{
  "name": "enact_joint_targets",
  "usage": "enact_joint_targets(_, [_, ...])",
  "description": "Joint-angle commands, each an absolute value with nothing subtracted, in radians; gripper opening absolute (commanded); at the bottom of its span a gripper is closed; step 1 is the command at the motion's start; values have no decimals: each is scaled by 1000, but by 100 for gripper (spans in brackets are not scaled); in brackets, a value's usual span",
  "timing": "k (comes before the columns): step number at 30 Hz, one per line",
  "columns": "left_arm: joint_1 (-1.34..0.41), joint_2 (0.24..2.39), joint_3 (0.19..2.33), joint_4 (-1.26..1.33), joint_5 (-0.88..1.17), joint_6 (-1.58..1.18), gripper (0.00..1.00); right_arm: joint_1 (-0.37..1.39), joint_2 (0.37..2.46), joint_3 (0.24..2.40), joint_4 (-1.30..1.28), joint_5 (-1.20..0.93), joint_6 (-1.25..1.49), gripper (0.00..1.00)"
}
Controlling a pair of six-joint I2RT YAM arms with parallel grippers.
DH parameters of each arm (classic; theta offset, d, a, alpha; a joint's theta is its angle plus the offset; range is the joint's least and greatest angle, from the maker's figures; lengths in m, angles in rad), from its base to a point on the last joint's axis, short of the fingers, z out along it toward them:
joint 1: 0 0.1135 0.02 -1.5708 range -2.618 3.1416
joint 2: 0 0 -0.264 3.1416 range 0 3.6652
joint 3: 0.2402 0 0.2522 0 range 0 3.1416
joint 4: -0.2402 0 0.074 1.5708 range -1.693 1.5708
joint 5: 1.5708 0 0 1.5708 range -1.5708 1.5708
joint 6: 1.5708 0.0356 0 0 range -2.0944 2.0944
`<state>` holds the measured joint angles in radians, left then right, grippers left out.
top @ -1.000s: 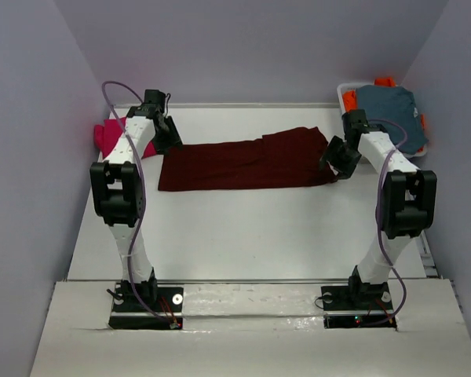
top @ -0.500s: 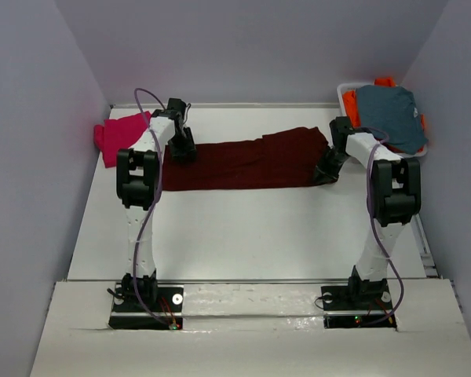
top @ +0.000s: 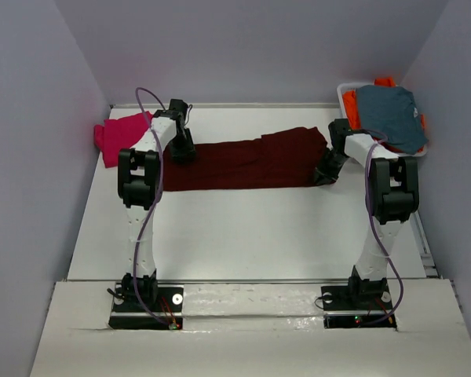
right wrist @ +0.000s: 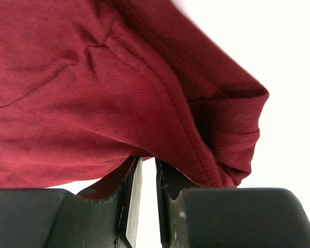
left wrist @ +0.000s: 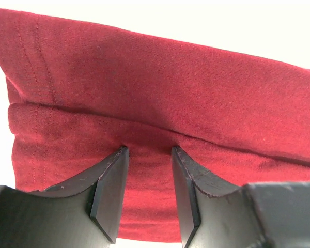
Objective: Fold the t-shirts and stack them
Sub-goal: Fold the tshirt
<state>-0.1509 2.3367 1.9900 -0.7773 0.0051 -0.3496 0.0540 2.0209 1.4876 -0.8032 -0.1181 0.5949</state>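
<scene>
The large dark maroon t-shirt lies folded into a long strip across the far middle of the table. My left gripper is down on its left end. In the left wrist view the gripper is open, its tips pressed onto the maroon cloth beside a fold. My right gripper is at the shirt's right end. In the right wrist view it is nearly closed, pinching the bunched hem of the shirt at its tips. The magenta-pink t-shirt lies at the far left.
A white bin at the far right corner holds a grey-blue garment on top of orange ones. Grey walls close in the table on the left, back and right.
Both arms have swung inward onto the ends of the maroon shirt. The left gripper dropped onto the left end. The right gripper dropped onto the right corner.
</scene>
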Motion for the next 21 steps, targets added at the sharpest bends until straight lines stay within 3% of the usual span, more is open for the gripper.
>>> enact_joint_targets(1, [-137,2318,1948,-821,-66,-359,51,55,2033,1483,-822,-55,575,22])
enact_joint_targets(9, [-127,2246,1836,-804,-58,-368,50,55,2074,1566,-876,-74,561,22])
enact_joint_targets(21, [-137,2129,1640,-770,-38,-370,45,46,2298,1945,-1038,-118,519,23])
